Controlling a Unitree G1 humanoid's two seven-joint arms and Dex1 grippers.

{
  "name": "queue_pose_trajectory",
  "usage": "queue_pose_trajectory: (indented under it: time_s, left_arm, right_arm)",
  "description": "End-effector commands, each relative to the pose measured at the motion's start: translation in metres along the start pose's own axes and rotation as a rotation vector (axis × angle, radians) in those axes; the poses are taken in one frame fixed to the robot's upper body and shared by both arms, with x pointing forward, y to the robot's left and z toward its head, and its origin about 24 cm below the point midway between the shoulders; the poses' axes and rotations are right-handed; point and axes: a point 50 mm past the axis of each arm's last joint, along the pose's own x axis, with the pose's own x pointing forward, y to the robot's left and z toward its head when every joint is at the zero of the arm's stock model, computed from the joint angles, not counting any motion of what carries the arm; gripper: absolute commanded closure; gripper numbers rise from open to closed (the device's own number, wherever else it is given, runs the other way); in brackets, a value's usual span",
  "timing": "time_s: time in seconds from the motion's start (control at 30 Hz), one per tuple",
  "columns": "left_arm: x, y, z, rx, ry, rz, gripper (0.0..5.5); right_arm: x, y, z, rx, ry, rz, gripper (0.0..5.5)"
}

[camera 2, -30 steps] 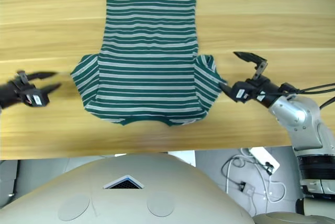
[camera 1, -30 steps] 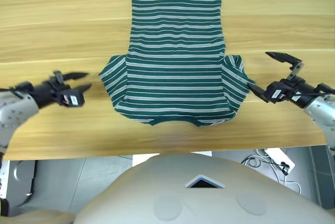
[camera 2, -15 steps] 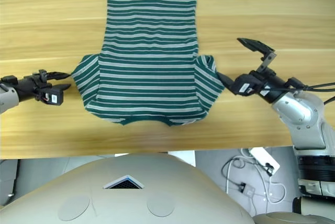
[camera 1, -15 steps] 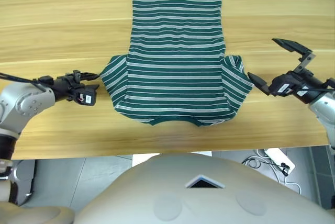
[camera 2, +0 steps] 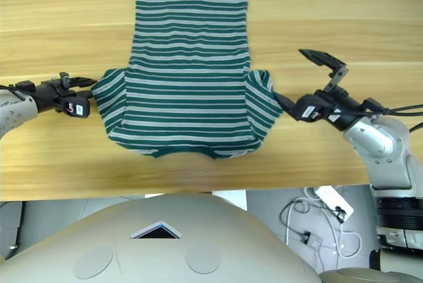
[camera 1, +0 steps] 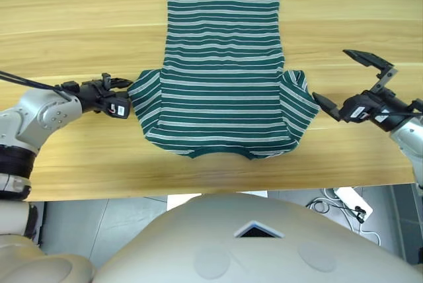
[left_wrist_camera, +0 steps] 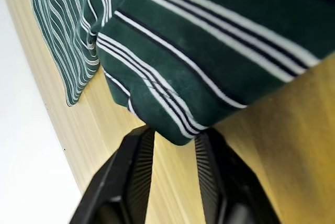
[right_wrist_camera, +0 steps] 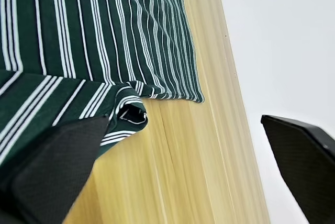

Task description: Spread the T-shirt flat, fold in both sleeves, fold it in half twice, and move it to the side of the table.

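Green striped T-shirt spread on the bench, with our two grippers at its sleeves.

The wooden bench (camera 1: 79,18) carries the T-shirt (camera 1: 221,65) at its middle, lying flat with the collar toward the near edge and the hem toward the far side. Both short sleeves poke out sideways. Our left gripper (camera 1: 125,88) sits low on the bench at the tip of the left sleeve (camera 1: 144,91). Its fingers are only narrowly parted, and in the left wrist view the sleeve's corner reaches just into the gap between them, not clamped. Our right gripper (camera 1: 330,75) is spread wide and holds nothing. Its lower finger is at the edge of the right sleeve (camera 1: 297,98), and the other is raised well clear above the bench.
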Motion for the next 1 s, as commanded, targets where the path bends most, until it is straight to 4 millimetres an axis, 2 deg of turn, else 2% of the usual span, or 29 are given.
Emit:
queue_pose_trajectory:
  time_s: [0.03,0.17,0.3,0.4,0.57,1.0]
  left_arm:
    - [0.007,-0.027,0.006,-0.003,-0.021,-0.118,4.76]
    - [0.007,-0.028,0.005,-0.005,-0.022,-0.114,5.48]
    - [0.006,-0.025,0.004,-0.002,-0.017,-0.095,5.48]
    - [0.004,-0.014,0.004,-0.003,-0.019,-0.03,5.48]
    - [-0.01,-0.001,0.01,-0.021,-0.052,0.044,5.48]
    - [-0.02,0.005,0.011,-0.025,-0.061,0.098,5.48]
  right_arm:
    - [-0.001,-0.002,0.001,-0.01,-0.002,0.006,0.1]
    - [-0.001,-0.001,0.001,-0.007,-0.002,0.009,0.1]
    - [-0.001,0.0,0.002,-0.003,-0.001,0.011,0.1]
    - [0.0,0.001,0.002,-0.001,-0.003,0.01,0.1]
    - [0.001,0.005,0.004,0.002,-0.015,0.022,0.1]
    - [0.004,0.009,0.008,-0.001,-0.034,0.038,0.1]
